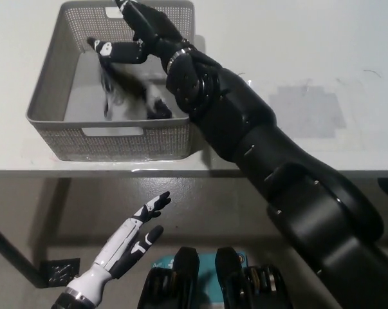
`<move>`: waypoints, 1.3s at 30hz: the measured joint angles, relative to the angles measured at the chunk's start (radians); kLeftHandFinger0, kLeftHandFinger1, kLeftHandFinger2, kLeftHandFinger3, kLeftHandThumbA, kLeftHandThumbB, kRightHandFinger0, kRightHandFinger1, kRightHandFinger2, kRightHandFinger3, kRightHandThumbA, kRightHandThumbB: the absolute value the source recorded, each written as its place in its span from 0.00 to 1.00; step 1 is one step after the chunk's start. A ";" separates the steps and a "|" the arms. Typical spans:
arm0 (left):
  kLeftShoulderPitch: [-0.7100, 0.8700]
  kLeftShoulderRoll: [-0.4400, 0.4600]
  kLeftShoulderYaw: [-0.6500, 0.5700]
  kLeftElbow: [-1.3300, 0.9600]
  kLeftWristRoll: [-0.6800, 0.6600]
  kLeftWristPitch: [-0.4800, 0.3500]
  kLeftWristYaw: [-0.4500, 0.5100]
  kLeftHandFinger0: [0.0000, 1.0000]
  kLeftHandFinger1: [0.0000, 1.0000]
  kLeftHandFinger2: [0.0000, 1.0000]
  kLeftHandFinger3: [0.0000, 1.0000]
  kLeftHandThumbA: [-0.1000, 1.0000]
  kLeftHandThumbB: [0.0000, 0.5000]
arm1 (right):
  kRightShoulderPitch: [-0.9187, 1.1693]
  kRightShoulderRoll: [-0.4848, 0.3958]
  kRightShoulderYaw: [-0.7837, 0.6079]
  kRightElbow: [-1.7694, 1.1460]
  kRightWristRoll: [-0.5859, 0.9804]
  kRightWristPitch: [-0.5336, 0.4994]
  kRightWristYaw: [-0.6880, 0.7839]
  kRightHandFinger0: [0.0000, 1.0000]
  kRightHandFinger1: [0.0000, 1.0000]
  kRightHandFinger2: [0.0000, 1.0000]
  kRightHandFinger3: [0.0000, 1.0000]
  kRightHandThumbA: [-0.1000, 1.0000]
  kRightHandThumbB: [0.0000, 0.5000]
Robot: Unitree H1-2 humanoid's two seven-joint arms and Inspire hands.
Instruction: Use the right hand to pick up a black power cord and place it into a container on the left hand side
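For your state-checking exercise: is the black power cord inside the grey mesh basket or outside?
Inside: the black power cord lies blurred within the grey mesh basket.

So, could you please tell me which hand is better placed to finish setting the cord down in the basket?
The right hand: it is open over the basket, with the black power cord below it. The left hand rests below the table edge.

— What is seen on the white table [296,58]?
— A grey mesh basket [49,122] is set at its left. The black right hand [139,35] is spread open above it, and a blurred black power cord [126,96] is seen inside.
— And the left hand [126,241]?
— It is held open, low, below the table edge.
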 measured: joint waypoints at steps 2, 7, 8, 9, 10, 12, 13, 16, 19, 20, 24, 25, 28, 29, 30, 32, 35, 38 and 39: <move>0.000 0.002 -0.002 0.000 0.002 0.000 -0.002 1.00 1.00 1.00 1.00 0.98 0.59 | 0.000 -0.007 0.003 -0.001 0.000 0.005 0.015 1.00 1.00 1.00 1.00 1.00 1.00; -0.001 0.004 -0.007 0.000 0.008 0.000 -0.008 1.00 1.00 1.00 1.00 0.96 0.57 | 0.002 -0.026 -0.002 -0.015 0.007 0.024 0.064 1.00 1.00 1.00 1.00 1.00 1.00; -0.002 0.004 -0.008 0.000 0.009 0.000 -0.008 1.00 1.00 1.00 1.00 0.96 0.57 | 0.004 -0.030 -0.005 -0.023 0.009 0.026 0.071 1.00 1.00 1.00 1.00 1.00 1.00; -0.003 0.004 -0.009 0.000 0.011 -0.001 -0.008 1.00 1.00 1.00 1.00 0.97 0.58 | 0.007 -0.034 -0.008 -0.036 0.011 0.028 0.078 1.00 1.00 1.00 1.00 1.00 1.00; -0.004 0.004 -0.011 0.000 0.013 -0.001 -0.009 1.00 1.00 1.00 1.00 0.97 0.57 | 0.012 -0.040 -0.014 -0.052 0.014 0.031 0.084 1.00 1.00 1.00 1.00 1.00 0.97; -0.006 0.005 -0.014 0.000 0.017 -0.001 -0.010 1.00 1.00 1.00 1.00 0.97 0.58 | 0.026 -0.052 -0.028 -0.098 0.022 0.038 0.096 1.00 1.00 1.00 1.00 1.00 0.92; -0.007 0.006 -0.014 0.000 0.018 -0.001 -0.010 1.00 1.00 1.00 1.00 0.97 0.58 | 0.034 -0.058 -0.035 -0.126 0.026 0.040 0.101 1.00 1.00 1.00 1.00 1.00 0.92; -0.011 0.008 -0.015 0.000 0.020 0.000 -0.010 1.00 1.00 1.00 1.00 0.96 0.57 | 0.056 -0.081 -0.058 -0.225 0.037 0.053 0.119 1.00 1.00 1.00 1.00 1.00 0.92; -0.013 0.009 -0.016 0.000 0.021 0.000 -0.010 1.00 1.00 1.00 1.00 0.96 0.57 | 0.080 -0.105 -0.080 -0.332 0.048 0.071 0.131 1.00 1.00 1.00 1.00 1.00 0.83; -0.013 0.009 -0.017 0.000 0.021 0.000 -0.010 1.00 1.00 1.00 1.00 0.95 0.59 | 0.088 -0.113 -0.088 -0.372 0.050 0.078 0.136 1.00 1.00 1.00 1.00 1.00 0.82; -0.012 0.008 -0.018 0.001 0.024 0.000 -0.010 1.00 1.00 1.00 1.00 0.94 0.59 | 0.149 -0.140 -0.116 -0.538 0.057 0.095 0.149 1.00 1.00 1.00 1.00 1.00 0.80; -0.010 0.009 -0.018 0.001 0.024 0.000 -0.010 1.00 1.00 1.00 1.00 0.95 0.59 | 0.173 -0.145 -0.122 -0.582 0.061 0.101 0.151 1.00 1.00 1.00 1.00 1.00 0.78; 0.002 0.009 -0.018 0.001 0.025 0.000 -0.010 1.00 1.00 1.00 1.00 0.96 0.56 | 0.251 -0.153 -0.132 -0.697 0.071 0.111 0.156 1.00 1.00 1.00 1.00 1.00 0.85; 0.010 0.008 -0.018 0.001 0.025 0.000 -0.010 1.00 1.00 1.00 1.00 0.95 0.55 | 0.285 -0.155 -0.135 -0.736 0.073 0.114 0.158 1.00 1.00 1.00 1.00 1.00 0.84; 0.017 0.008 -0.018 0.001 0.026 0.000 -0.010 1.00 1.00 1.00 1.00 0.95 0.55 | 0.322 -0.157 -0.137 -0.775 0.076 0.119 0.161 1.00 1.00 1.00 1.00 1.00 0.93; 0.030 0.008 -0.018 0.001 0.026 0.000 -0.010 1.00 1.00 1.00 1.00 0.95 0.58 | 0.395 -0.162 -0.140 -0.843 0.082 0.125 0.165 1.00 1.00 1.00 1.00 1.00 0.83; 0.051 0.008 -0.018 0.001 0.026 0.000 -0.010 1.00 1.00 1.00 1.00 0.96 0.59 | 0.512 -0.173 -0.141 -0.954 0.090 0.135 0.172 1.00 1.00 1.00 1.00 1.00 0.78; 0.065 0.008 -0.018 0.002 0.026 0.000 -0.010 1.00 1.00 1.00 1.00 0.97 0.62 | 0.645 -0.194 -0.141 -1.065 0.093 0.145 0.179 1.00 1.00 1.00 1.00 1.00 0.79; 0.067 0.008 -0.017 0.002 0.026 0.000 -0.010 1.00 1.00 1.00 1.00 0.97 0.62 | 0.676 -0.199 -0.141 -1.095 0.093 0.146 0.181 1.00 1.00 1.00 1.00 1.00 0.78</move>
